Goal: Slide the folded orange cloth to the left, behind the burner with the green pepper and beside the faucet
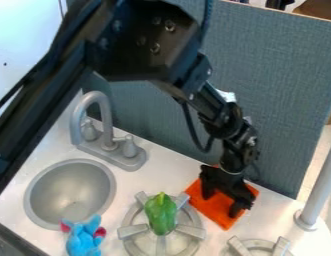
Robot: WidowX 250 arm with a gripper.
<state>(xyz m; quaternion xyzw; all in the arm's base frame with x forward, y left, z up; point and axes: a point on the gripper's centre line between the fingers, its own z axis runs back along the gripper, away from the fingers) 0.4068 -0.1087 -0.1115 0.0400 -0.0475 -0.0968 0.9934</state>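
Here, the black two-finger pincer (223, 202) hangs down over a flat orange cloth (218, 211) on the white worktop (161, 172), near the foot of the blue-grey panel (281, 115). The cloth lies directly beneath the pincer and spreads out around it. The pincer stands wide, one finger toward the cloth's left side and the other toward its lower right; the cloth shows between them. Whether the tips touch the fabric, I cannot tell. The cloth looks nearly square, with no clear long axis, its upper part being partly covered; it is turned on the diagonal, one corner pointing down the view and another off to the right.

Just left of it, a green bell pepper (160, 215) rests on a round grey toy burner (190, 231), stem up the view, its long axis running nearly straight up and down. Farther left, a blue plush toy (84, 241) lies at the lower rim of the grey round sink (42, 185).
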